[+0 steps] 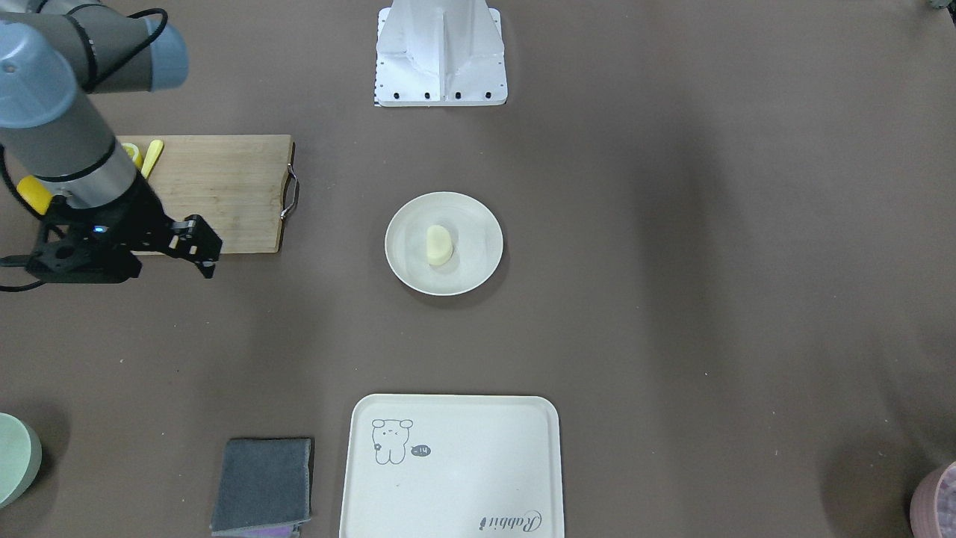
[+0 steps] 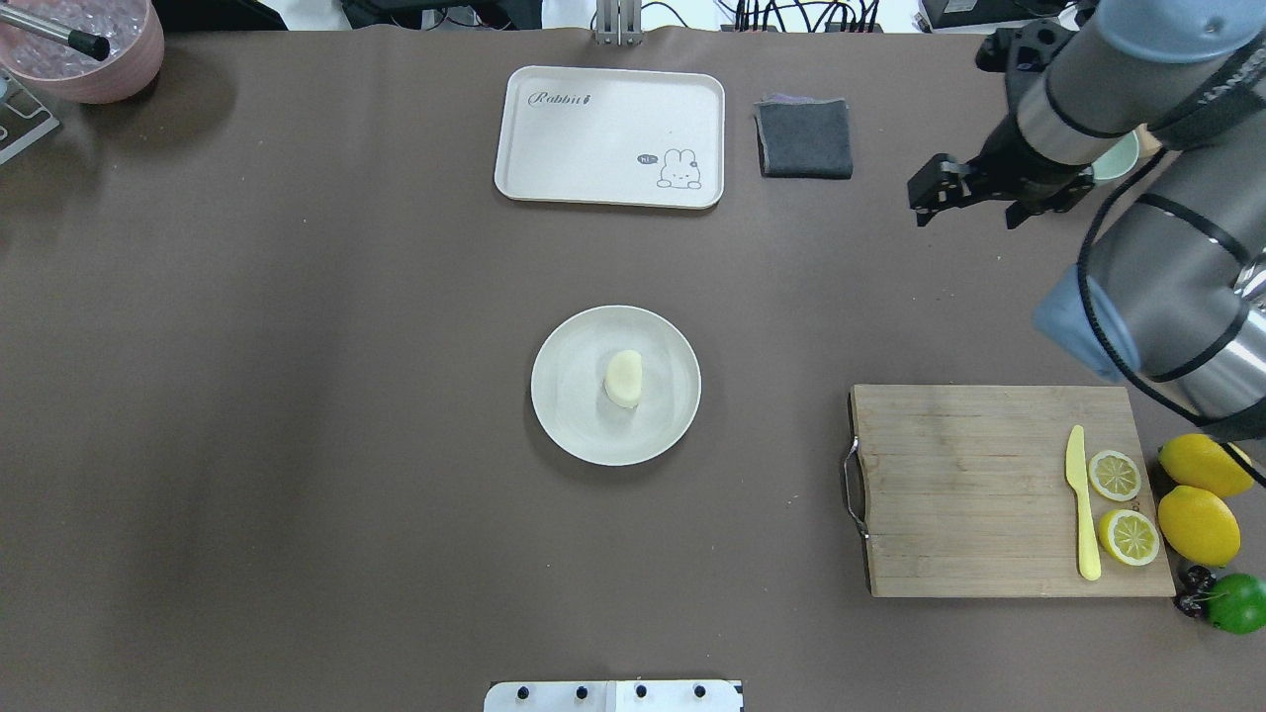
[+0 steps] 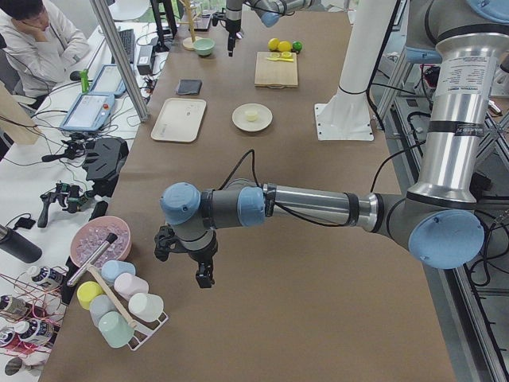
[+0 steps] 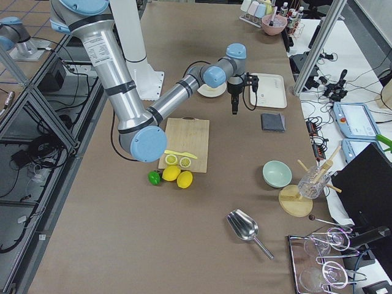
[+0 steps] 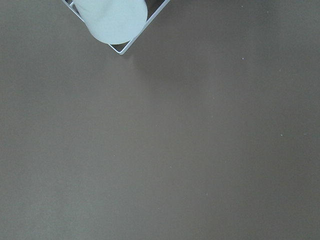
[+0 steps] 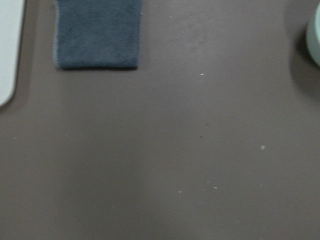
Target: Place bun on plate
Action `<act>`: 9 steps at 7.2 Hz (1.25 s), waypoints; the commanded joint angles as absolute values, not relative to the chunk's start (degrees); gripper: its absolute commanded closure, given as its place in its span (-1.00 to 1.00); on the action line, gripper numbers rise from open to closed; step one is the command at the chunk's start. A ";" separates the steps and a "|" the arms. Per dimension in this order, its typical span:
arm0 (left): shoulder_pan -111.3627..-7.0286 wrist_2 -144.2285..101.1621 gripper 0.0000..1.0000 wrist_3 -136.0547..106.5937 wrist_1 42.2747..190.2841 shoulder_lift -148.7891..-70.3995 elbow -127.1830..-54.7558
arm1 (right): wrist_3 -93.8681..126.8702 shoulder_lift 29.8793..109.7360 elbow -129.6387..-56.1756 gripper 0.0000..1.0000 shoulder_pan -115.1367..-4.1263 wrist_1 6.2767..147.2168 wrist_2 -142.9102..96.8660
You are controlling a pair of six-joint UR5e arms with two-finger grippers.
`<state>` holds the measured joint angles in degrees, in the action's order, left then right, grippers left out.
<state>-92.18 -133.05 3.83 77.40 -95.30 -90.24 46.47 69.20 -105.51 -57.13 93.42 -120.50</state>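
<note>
Bun (image 1: 440, 246) lies near the centre of the plate (image 1: 478, 217), ungripped; placement appears complete. Right gripper (image 1: 200, 250) hangs well apart from the plate. Both its jaws and those of the left gripper (image 3: 204, 274) are open. Advisable: retreat high, plate undisturbed.

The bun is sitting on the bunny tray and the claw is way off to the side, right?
Not quite. The bun sits on the round plate, not on the bunny tray. The overhead view shows this. The right claw is off to the side, as you said.
</note>
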 commanded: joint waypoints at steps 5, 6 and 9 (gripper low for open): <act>-92.11 -132.89 -0.96 3.61 77.43 -95.54 -90.44 | 3.59 96.55 -106.09 -1.00 -84.69 93.69 -132.10; -92.11 -132.89 -0.97 3.60 77.43 -95.62 -90.44 | 1.52 101.29 -106.17 -1.00 -86.90 93.34 -132.10; -92.11 -132.98 -0.97 3.60 77.43 -95.89 -90.44 | 1.76 103.27 -105.29 -1.00 -87.45 93.52 -132.10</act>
